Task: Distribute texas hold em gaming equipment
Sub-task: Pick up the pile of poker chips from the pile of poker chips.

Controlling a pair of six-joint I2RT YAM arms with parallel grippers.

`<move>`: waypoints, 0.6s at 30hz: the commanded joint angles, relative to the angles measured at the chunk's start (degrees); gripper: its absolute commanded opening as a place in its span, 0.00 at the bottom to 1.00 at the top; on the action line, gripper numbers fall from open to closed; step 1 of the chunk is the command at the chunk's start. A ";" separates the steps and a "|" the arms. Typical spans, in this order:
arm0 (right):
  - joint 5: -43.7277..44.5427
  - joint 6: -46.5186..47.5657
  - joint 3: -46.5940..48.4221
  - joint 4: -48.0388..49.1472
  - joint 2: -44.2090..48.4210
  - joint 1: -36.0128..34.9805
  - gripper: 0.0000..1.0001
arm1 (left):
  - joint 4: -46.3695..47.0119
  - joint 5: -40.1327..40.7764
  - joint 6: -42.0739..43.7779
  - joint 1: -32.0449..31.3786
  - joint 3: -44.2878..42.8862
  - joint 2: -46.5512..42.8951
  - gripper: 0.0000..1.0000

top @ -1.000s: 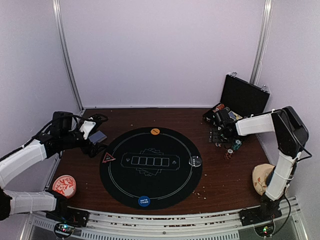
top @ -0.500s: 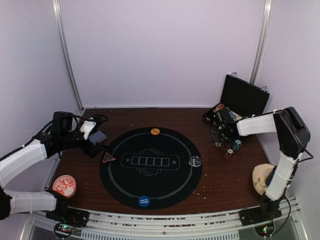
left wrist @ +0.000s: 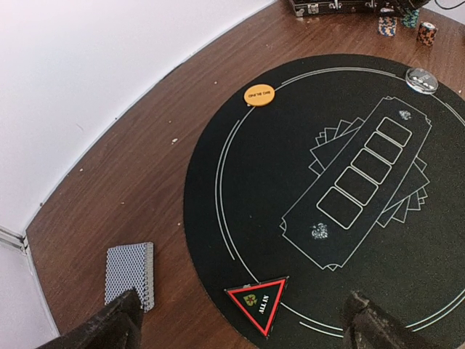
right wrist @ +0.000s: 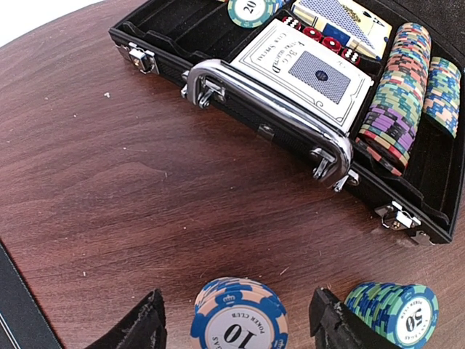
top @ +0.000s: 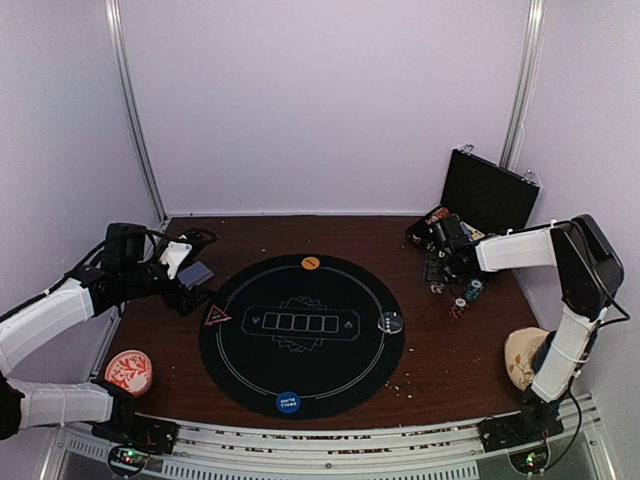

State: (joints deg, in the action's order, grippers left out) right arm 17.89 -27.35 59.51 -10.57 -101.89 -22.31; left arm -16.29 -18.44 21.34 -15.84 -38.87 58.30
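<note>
Poker chips [right wrist: 403, 80] and card decks [right wrist: 309, 69] inside black case [right wrist: 163, 25]; left fingers [left wrist: 109, 331] and right fingers [right wrist: 138, 327] apart, empty.

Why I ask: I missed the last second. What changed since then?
The right arm shifted slightly rightward; the right gripper straddles the blue chip stack, jaws apart, not gripping. Nothing taken or released. The left arm, cards, orange disc and triangle marker stayed put.

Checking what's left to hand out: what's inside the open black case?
The black case holds a boxed card deck, a second deck behind it, small red pieces between them, and rows of striped chips. Anything under the decks is covered.
</note>
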 commanded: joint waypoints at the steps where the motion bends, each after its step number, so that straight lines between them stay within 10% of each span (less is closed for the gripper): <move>1: 0.87 -0.07 -0.18 -0.51 0.43 0.33 0.68 | 2.60 -0.79 0.54 0.24 0.55 0.04 0.98; 18: 0.30 0.37 0.69 -0.81 -1.90 0.33 0.65 | 2.77 -0.71 0.62 0.24 0.64 0.13 0.98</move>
State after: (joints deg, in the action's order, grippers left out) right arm 17.82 -27.20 59.51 -10.85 -102.61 -22.31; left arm -16.29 -18.44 21.34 -15.84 -38.87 58.30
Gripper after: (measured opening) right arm 0.647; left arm 0.978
